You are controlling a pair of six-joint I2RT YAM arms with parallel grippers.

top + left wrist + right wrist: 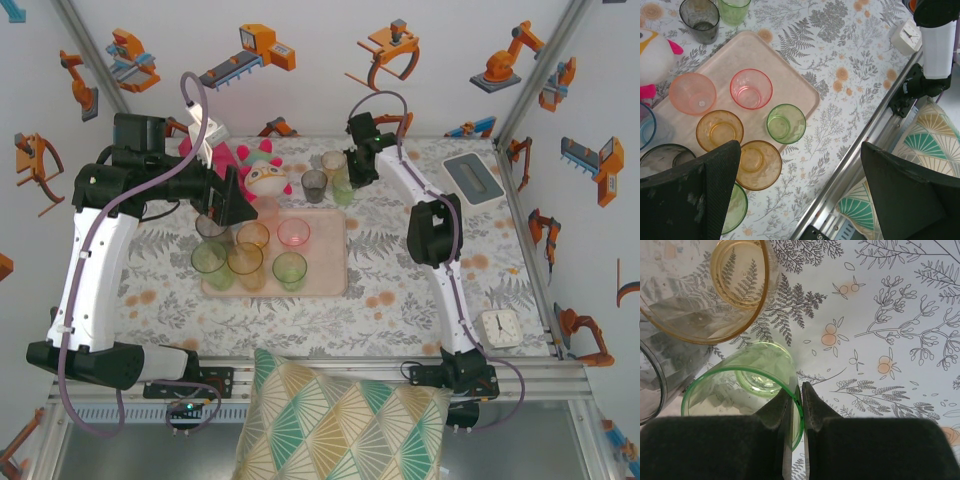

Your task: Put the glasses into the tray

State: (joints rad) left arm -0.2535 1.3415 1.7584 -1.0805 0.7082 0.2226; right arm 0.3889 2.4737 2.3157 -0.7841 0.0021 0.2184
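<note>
The beige-pink tray (325,260) lies mid-table and holds several glasses, among them a pink one (293,232), an amber one (245,262) and a green one (290,270). Behind the tray, a grey glass (314,185), a tall amber glass (334,165) and a green glass (343,190) stand on the cloth. My right gripper (797,387) is shut on the rim of that green glass (742,390), one finger inside and one outside. My left gripper (800,167) hangs open over the tray's (785,75) back-left corner, holding nothing.
A plush toy (262,175) sits just behind the tray, close to the left gripper. A grey-and-white box (472,178) lies at the back right. A small white clock (499,326) is at the front right, and a patterned cushion (340,420) lies beyond the front rail.
</note>
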